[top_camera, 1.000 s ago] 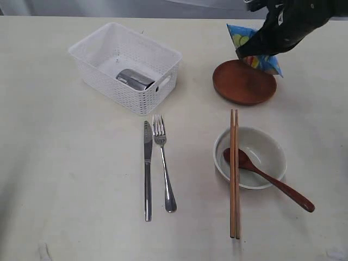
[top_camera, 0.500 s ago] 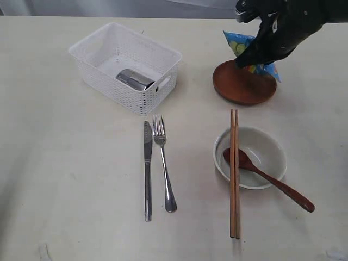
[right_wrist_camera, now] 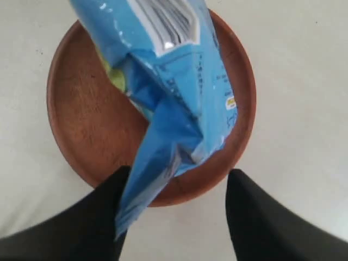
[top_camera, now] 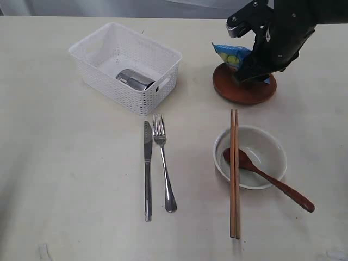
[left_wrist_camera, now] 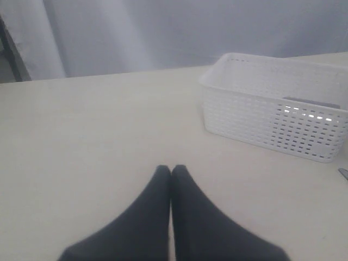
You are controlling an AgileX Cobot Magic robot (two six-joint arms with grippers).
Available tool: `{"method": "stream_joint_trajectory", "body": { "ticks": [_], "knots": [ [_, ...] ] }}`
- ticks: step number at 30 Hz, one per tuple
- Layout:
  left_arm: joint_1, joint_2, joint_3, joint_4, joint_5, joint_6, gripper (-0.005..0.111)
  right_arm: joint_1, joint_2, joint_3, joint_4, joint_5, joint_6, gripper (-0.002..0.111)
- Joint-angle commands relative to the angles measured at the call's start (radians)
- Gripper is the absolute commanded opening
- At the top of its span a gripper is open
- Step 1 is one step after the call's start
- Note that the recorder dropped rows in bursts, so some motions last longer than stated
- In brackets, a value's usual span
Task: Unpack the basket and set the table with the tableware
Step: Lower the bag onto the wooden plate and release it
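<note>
Exterior: your right gripper [top_camera: 251, 70] has just spread its jaws. The blue crinkly snack packet [top_camera: 228, 54] now rests on the round brown wooden plate [top_camera: 244, 93]. The small steel cup [top_camera: 135, 79] is left in the white perforated plastic basket [top_camera: 163, 51].

Left wrist: your left gripper [left_wrist_camera: 171, 171] hangs over the pale desk [left_wrist_camera: 81, 136], jaws closed and empty.

Right wrist: the jaws stand apart either side of the packet's tail, and the packet is not finished with yet.

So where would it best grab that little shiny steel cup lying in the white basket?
Probably from straight above, pinching across its curved body. The small steel cup lies on its side inside the white perforated plastic basket, whose walls block any sideways approach.
</note>
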Motion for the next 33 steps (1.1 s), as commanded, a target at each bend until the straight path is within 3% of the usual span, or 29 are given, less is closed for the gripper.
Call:
{"method": "stream_joint_trajectory", "body": {
  "ticks": [1,9,20,25,29,33],
  "knots": [
    [-0.006,-0.003,0.002,-0.005,-0.01,0.0,0.0,0.021,-0.045,0.003,-0.005,0.084,-0.068,0.05],
    [-0.006,-0.003,0.002,-0.005,-0.01,0.0,0.0,0.025,-0.075,0.003,0.016,0.267,-0.111,0.05],
    [-0.006,-0.003,0.002,-0.005,-0.01,0.0,0.0,0.025,-0.076,-0.039,0.44,0.093,-0.133,0.052],
    [-0.006,-0.003,0.002,-0.005,-0.01,0.0,0.0,0.025,0.04,-0.154,0.461,0.125,-0.09,0.053],
    [-0.006,-0.003,0.002,-0.005,-0.01,0.0,0.0,0.025,0.138,-0.254,0.457,0.148,-0.069,0.043],
    [-0.006,-0.003,0.002,-0.005,-0.01,0.0,0.0,0.025,0.182,-0.275,0.397,0.162,-0.073,0.008]
  ]
}}
